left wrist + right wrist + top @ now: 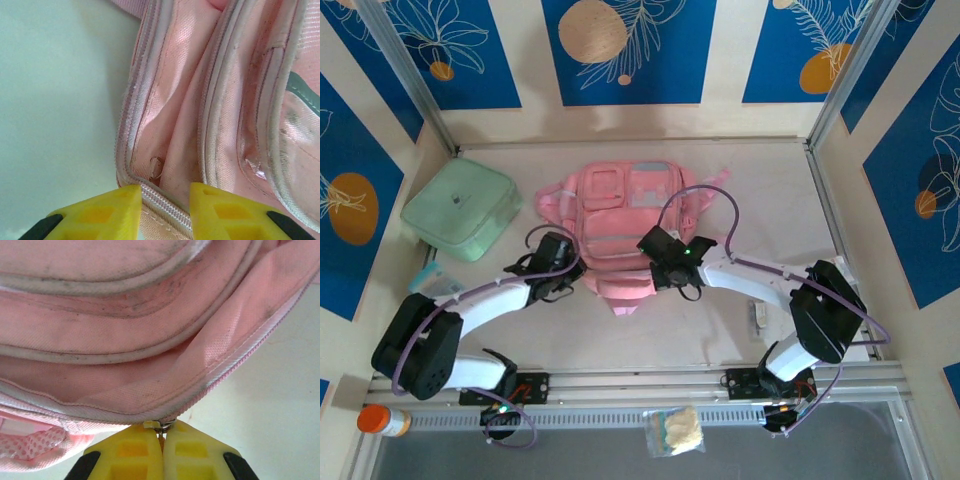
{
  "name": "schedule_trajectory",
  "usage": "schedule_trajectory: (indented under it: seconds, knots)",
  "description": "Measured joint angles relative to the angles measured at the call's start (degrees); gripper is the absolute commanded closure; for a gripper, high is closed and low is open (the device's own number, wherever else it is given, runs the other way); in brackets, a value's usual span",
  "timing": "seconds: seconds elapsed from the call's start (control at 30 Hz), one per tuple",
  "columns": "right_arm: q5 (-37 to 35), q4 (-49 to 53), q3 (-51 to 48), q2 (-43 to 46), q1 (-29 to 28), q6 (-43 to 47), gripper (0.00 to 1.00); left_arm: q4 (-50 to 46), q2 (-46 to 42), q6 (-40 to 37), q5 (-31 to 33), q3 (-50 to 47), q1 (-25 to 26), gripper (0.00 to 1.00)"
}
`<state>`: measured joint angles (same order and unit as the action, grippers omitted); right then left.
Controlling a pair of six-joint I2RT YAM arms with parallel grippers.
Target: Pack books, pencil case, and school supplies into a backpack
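Note:
The pink backpack (620,225) lies flat in the middle of the table. My left gripper (565,272) is at its near left corner. In the left wrist view its yellow fingers (100,215) straddle the backpack's zipper edge (162,205) and press on it, with the closed bag's pink front (165,130) beyond. My right gripper (662,262) is at the near right edge. In the right wrist view this gripper (162,435) is shut on the small metal zipper pull (159,425) under the pink seam (235,360). The books are out of view.
A mint green square pouch (460,208) sits at the left, with a pale blue item (432,278) near it. An orange-capped bottle (382,420) and a small plastic bag (675,430) lie by the front rail. A small white object (758,313) rests right of centre.

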<state>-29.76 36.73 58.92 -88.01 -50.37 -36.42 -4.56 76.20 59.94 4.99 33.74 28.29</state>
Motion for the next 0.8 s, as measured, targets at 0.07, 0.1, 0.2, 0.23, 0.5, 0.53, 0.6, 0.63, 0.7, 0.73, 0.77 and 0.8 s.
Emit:
schedule_trajectory:
  seconds: [0.07,0.1,0.2,0.23,0.5,0.53,0.6,0.63,0.7,0.73,0.77,0.8]
  knots:
    - [0.33,-0.07,0.0,-0.04,-1.2,-0.24,1.0,-2.67,-0.02,-2.71,-0.2,2.38,-0.7,0.62]
    - [0.42,-0.09,0.0,-0.09,-1.92,-0.5,1.0,-4.13,-0.02,-3.93,-0.26,3.85,-0.92,0.61]
    - [0.55,-0.02,0.02,-0.68,-3.34,-1.55,1.0,-5.57,-1.68,-5.25,-0.7,6.51,-0.33,0.57]
    - [0.63,-0.04,0.0,-0.79,-3.45,-1.79,1.0,-5.66,-2.75,-5.2,-0.7,6.62,0.44,0.55]
    - [2.62,-2.14,-2.03,-0.5,-2.49,-3.26,1.0,-2.27,-10.38,8.92,0.92,2.71,16.98,0.48]
    - [2.78,-2.43,-2.19,-0.39,-2.43,-3.26,1.0,-2.25,-10.32,10.97,1.53,2.71,18.51,0.46]
    - [2.97,-2.84,-2.47,-0.15,-2.23,-3.26,1.0,-2.29,-9.49,15.13,3.15,3.23,21.53,0.44]
    - [3.04,-2.91,-2.56,-0.04,-2.14,-3.26,1.0,-1.97,-8.57,17.38,3.8,3.67,22.88,0.44]
    - [3.21,-3.28,-2.82,0.28,-2.1,-3.28,1.0,-0.33,-6.47,21.46,4.57,4.15,24.76,0.44]
    - [3.26,-3.39,-2.95,0.44,-2.1,-3.28,1.0,0.55,-5.05,23.52,4.87,4.33,25.7,0.43]
    - [3.26,-3.72,-3.15,0.61,-2.1,-3.28,1.0,0.9,-3.85,24.94,5.22,4.55,26.32,0.43]
    - [3.28,-3.96,-3.34,0.72,-2.1,-3.28,1.0,0.9,-2.34,26.6,5.64,4.96,26.99,0.43]
